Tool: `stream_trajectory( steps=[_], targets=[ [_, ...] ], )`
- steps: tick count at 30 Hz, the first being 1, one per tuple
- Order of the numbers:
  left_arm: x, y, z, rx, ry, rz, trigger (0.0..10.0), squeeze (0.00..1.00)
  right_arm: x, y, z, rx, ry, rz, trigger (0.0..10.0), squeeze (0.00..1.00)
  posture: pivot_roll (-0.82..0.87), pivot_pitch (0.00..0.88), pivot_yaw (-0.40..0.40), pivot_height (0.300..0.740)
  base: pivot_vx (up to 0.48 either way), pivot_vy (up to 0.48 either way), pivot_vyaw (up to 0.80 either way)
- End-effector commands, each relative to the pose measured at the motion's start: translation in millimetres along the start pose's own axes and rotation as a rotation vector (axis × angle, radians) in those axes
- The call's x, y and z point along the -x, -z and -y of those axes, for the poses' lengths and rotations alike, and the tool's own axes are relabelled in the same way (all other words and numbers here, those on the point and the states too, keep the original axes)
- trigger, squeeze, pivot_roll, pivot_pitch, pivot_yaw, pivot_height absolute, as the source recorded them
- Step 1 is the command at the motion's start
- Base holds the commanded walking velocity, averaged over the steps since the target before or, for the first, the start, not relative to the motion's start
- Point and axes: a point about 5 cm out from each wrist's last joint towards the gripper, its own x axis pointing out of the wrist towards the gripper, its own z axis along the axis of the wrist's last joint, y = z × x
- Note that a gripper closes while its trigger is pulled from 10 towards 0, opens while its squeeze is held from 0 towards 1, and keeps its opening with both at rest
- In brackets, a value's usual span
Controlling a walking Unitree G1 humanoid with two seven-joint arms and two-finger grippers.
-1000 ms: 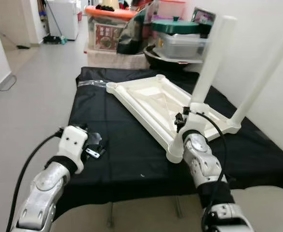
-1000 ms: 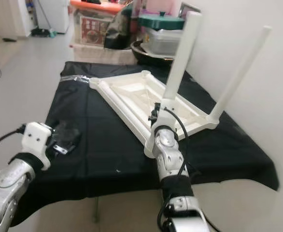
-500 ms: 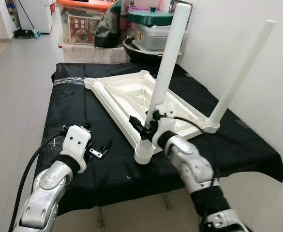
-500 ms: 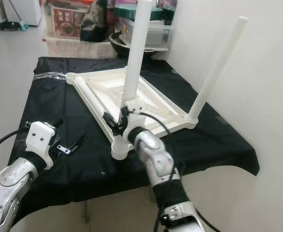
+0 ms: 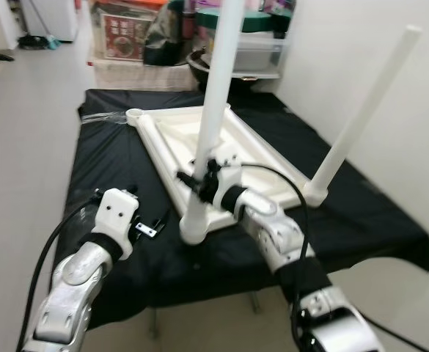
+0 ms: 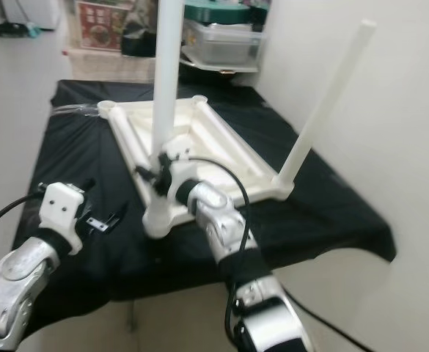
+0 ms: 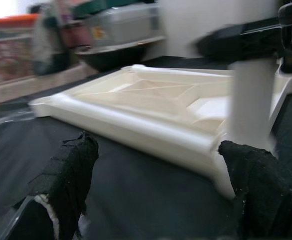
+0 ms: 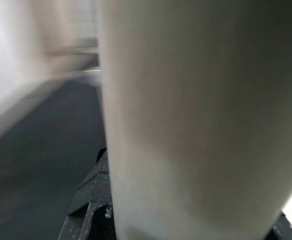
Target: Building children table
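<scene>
My right gripper (image 5: 202, 183) sits at the centre of the head view, its black fingers clamped around the lower part of the near white leg (image 5: 215, 103); in the right wrist view that leg (image 8: 200, 115) stands pressed right against the camera. Half a second ago the leg leaned toward the upper right of the frame; now it rises nearly straight up to the top edge, standing in the near corner socket (image 5: 194, 229) of the upturned tabletop (image 5: 171, 143). I take that to mean the leg is seating, though I cannot see whether it is fully home.

My left gripper (image 5: 142, 220) hovers in the lower left, fingers (image 7: 68, 175) spread apart and holding nothing, well above the black cloth (image 5: 119, 176), in the same spot as before.

The tabletop lies upside down on the cloth in the middle of the frame. A second leg (image 5: 364, 110) already stands tilted in the corner at the right, near the wall; the far corner socket (image 5: 135, 114) is open
</scene>
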Motion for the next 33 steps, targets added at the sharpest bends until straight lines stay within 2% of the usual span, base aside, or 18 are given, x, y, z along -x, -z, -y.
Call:
stream_trajectory(
  steps=[1, 3, 4, 5, 6, 9, 10, 12, 13, 18, 20, 23, 26, 27, 30, 31, 32, 33],
  targets=[
    [2.7, -0.1, 0.1, -0.007, 0.0, 0.001, 10.0, 0.0, 6.1, 35.5, 32.1, 0.002, 0.236, -0.197, 0.0, 0.0, 0.14, 0.0, -0.179, 0.74, 0.0, 0.0, 0.0],
    [2.1, -0.2, 0.7, -0.005, 0.0, 0.001, 10.0, 0.0, 14.8, 41.2, 29.3, 0.002, 0.268, -0.209, 0.0, 0.0, 0.14, 0.0, -0.176, 0.74, 0.0, 0.0, 0.0],
    [0.4, -0.8, 3.0, -0.001, 0.011, 0.005, 10.0, 0.0, 24.8, 40.8, 3.6, -0.004, 0.127, -0.204, 9.6, 0.0, 0.14, 0.0, -0.172, 0.74, 0.0, 0.0, 0.0],
    [-0.2, -0.8, 4.1, -0.001, 0.019, 0.006, 10.0, 0.0, 27.3, 34.2, -7.9, -0.016, 0.048, -0.159, 10.0, 0.0, 0.13, 0.0, -0.166, 0.74, 0.0, 0.0, 0.0],
    [-0.2, -0.8, 4.1, -0.001, 0.019, 0.006, 10.0, 0.0, 27.3, 34.2, -7.9, -0.016, 0.048, -0.159, 10.0, 0.0, 0.13, 0.0, -0.166, 0.74, 0.0, 0.0, 0.0],
    [-0.7, 0.2, 4.6, -0.003, 0.025, 0.004, 10.0, 0.0, 27.4, 20.6, -25.4, -0.017, -0.129, -0.076, 10.0, 0.0, 0.12, 0.0, -0.164, 0.74, 0.0, 0.0, 0.0],
    [-1.2, 0.2, 4.1, -0.004, 0.024, 0.005, 10.0, 0.0, 26.2, 13.6, -25.4, -0.003, -0.155, -0.026, 10.0, 1.0, 0.12, 0.0, -0.162, 0.74, 0.0, 0.0, 0.0],
    [-1.9, -0.1, 3.6, -0.006, 0.023, 0.006, 10.0, 0.0, 23.4, 8.4, -24.7, -0.016, -0.175, -0.006, 10.0, 1.0, 0.12, 0.0, -0.167, 0.74, 0.0, 0.0, 0.0],
    [-2.4, -0.5, 3.3, -0.007, 0.022, 0.008, 10.0, 0.0, 22.2, 1.5, -24.8, -0.03, -0.23, 0.025, 10.0, 0.0, 0.13, 0.0, -0.173, 0.74, 0.0, 0.0, 0.0],
    [-2.5, -0.7, 3.0, -0.008, 0.02, 0.011, 10.0, 0.0, 26.5, -14.3, -28.6, -0.072, -0.414, 0.088, 10.0, 0.0, 0.13, 0.0, -0.174, 0.74, 0.0, 0.0, 0.0],
    [-1.9, 0.3, 3.6, -0.008, 0.02, 0.01, 10.0, 0.0, 38.6, -22.6, -32.1, -0.012, -0.649, 0.152, 10.0, 0.0, 0.13, 0.0, -0.176, 0.74, 0.0, 0.0, 0.0],
    [-2.6, 0.3, 4.7, -0.008, 0.022, 0.011, 10.0, 0.0, 44.2, -20.7, -32.5, 0.059, -0.774, 0.155, 10.0, 0.0, 0.14, 0.0, -0.179, 0.74, 0.0, 0.0, 0.0],
    [-3.3, -0.8, 4.7, -0.01, 0.022, 0.015, 10.0, 0.0, 33.6, -14.7, -31.3, 0.087, -0.733, 0.123, 10.0, 0.0, 0.14, 0.0, -0.183, 0.74, 0.0, 0.0, 0.0],
    [-2.6, -1.3, 3.9, -0.011, 0.018, 0.017, 10.0, 0.0, 22.0, -8.5, -28.3, 0.097, -0.637, 0.081, 0.0, 0.0, 0.15, 0.0, -0.188, 0.74, 0.0, 0.0, 0.0],
    [-2.1, -1.6, 3.2, -0.013, 0.015, 0.017, 10.0, 0.0, 14.7, -4.3, -26.2, 0.104, -0.572, 0.053, 0.0, 0.0, 0.15, 0.0, -0.19, 0.74, 0.0, 0.0, 0.0],
    [-1.1, -1.6, 2.6, -0.014, 0.012, 0.017, 10.0, 0.0, 4.8, 1.5, -18.0, 0.088, -0.424, -0.007, 0.0, 0.0, 0.15, 0.0, -0.19, 0.74, 0.0, 0.0, 0.0],
    [0.6, -1.3, 2.3, -0.014, 0.007, 0.016, 10.0, 0.0, -3.3, 10.5, 5.2, 0.056, -0.126, -0.069, 0.0, 0.0, 0.16, 0.0, -0.192, 0.74, 0.0, 0.0, 0.0],
    [0.6, -1.3, 2.3, -0.014, 0.007, 0.016, 10.0, 0.0, -3.3, 10.5, 5.2, 0.056, -0.126, -0.069, 0.0, 0.0, 0.16, 0.0, -0.192, 0.74, 0.0, 0.0, 0.0]
  ],
)
